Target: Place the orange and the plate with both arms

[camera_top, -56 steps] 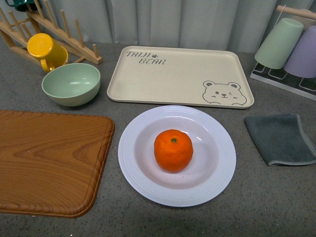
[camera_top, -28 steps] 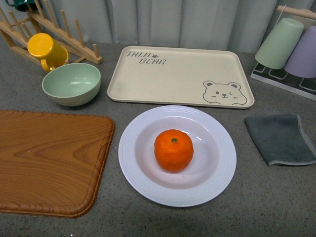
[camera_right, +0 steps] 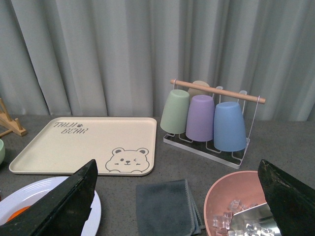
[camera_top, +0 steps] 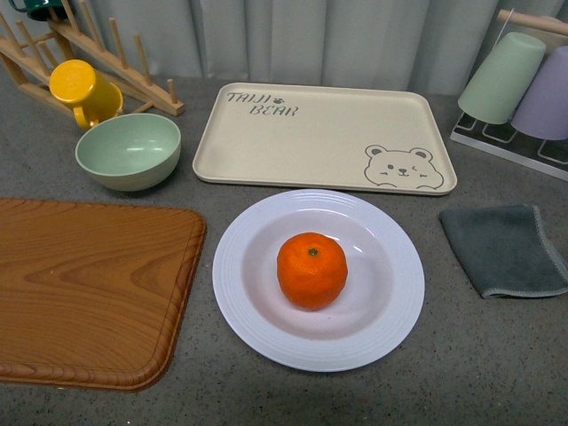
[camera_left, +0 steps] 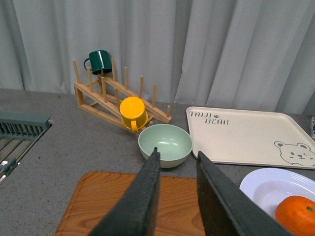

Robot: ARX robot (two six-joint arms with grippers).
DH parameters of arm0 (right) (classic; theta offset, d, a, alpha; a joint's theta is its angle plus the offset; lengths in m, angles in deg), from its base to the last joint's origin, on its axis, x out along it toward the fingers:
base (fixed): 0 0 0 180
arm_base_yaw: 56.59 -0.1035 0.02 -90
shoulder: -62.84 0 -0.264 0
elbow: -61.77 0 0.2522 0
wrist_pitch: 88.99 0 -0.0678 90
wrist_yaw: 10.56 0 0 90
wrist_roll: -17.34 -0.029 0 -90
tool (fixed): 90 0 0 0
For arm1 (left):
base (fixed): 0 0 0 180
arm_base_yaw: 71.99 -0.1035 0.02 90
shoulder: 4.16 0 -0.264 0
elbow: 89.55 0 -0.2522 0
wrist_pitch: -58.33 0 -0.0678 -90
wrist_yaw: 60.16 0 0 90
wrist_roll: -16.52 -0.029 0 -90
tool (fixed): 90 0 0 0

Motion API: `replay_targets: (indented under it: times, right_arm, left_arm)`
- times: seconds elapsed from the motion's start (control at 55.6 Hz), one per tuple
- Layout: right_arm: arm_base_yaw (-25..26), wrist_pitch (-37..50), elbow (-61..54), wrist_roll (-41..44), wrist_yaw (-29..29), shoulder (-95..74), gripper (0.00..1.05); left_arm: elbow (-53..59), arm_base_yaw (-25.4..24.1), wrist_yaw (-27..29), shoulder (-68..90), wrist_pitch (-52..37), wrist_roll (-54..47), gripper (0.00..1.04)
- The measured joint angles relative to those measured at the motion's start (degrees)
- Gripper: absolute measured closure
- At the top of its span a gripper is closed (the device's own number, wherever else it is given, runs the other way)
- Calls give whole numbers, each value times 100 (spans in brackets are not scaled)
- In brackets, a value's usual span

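The orange (camera_top: 311, 270), round with a small green stem dot, sits in the well of the white ridged plate (camera_top: 241, 307) at the table's front centre. Neither arm shows in the front view. From the left wrist, my left gripper (camera_left: 177, 153) hangs open above the wooden board (camera_left: 103, 201), with the plate (camera_left: 261, 183) and orange (camera_left: 297, 214) off to one side. My right gripper (camera_right: 177, 167) is open wide above the grey cloth (camera_right: 166, 206); the plate's rim (camera_right: 29, 194) shows beside one finger and a sliver of the orange (camera_right: 19, 212) peeks out.
A beige bear tray (camera_top: 319, 133) lies behind the plate. A pale green bowl (camera_top: 129, 151), a yellow mug (camera_top: 82, 89) and a wooden rack (camera_top: 106, 58) stand back left. The wooden board (camera_top: 84, 288) is left, the grey cloth (camera_top: 506, 248) right, a cup rack (camera_top: 519, 89) back right, a pink bowl of ice (camera_right: 236, 206) further right.
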Motion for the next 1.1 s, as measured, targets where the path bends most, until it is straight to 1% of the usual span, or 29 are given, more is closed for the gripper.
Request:
replay_targets:
  times: [0.054, 0.144, 0.252, 0.27, 0.342, 0.521, 0.539, 0.557, 0.593, 0.611, 0.629, 0.647, 0.701, 0.755, 0.809, 0.899, 0.971, 1.043, 1.097]
  right_arm:
    - [0, -2, 0, 0, 0, 0, 9]
    - [0, -2, 0, 0, 0, 0, 9]
    - [0, -2, 0, 0, 0, 0, 9]
    - [0, -2, 0, 0, 0, 0, 9]
    - [0, -2, 0, 0, 0, 0, 9]
    - [0, -2, 0, 0, 0, 0, 9]
    - [-15, -15, 2, -4, -72, -11, 9]
    - [-96, -131, 33, -50, -249, -59, 9]
    - [-317, -463, 149, -179, -1040, -234, 9]
    - [-365, -518, 166, -205, -1204, -282, 9]
    - [-448, -586, 188, -254, -1488, -367, 9]
    - [-492, -621, 188, -291, -1666, -442, 9]
    - [-514, -651, 190, -350, -1768, -621, 9]
    - [-562, -588, 219, -354, -1733, -809, 9]
    - [-627, -385, 273, -339, -1576, -1062, 9]
    - [-682, 256, 400, -269, -1187, -1773, 9]
    - [-577, 820, 531, -330, -782, -2573, 9]
    - [-393, 1646, 772, -514, -227, -3829, 9]
    - [-304, 1996, 962, -645, 79, -4535, 9]
  left_arm:
    - [0, 0, 0, 0, 0, 0, 53]
    - [0, 0, 0, 0, 0, 0, 28]
    - [0, 0, 0, 0, 0, 0, 7]
    - [0, 0, 2, 0, 0, -4, 5]
    - [0, 0, 0, 0, 2, -11, 7]
    - [0, 0, 0, 0, 4, -11, 6]
    - [0, 0, 0, 0, 4, -11, 6]
    - [0, 0, 0, 0, 4, -11, 6]
    - [0, 0, 0, 0, 4, -13, 6]
    - [0, 0, 0, 0, 4, -13, 6]
    - [0, 0, 7, 0, 4, -13, 6]
    - [0, 0, 7, 0, 4, -15, 6]
    - [0, 0, 4, 0, 4, -13, 6]
    - [0, 0, 4, 0, 4, -13, 6]
    - [0, 0, 4, 0, 4, -15, 6]
    - [0, 0, 2, 0, 4, -13, 6]
    - [0, 0, 4, 0, 4, -13, 6]
    - [0, 0, 2, 0, 4, -13, 6]
    - [0, 0, 2, 0, 4, -15, 6]
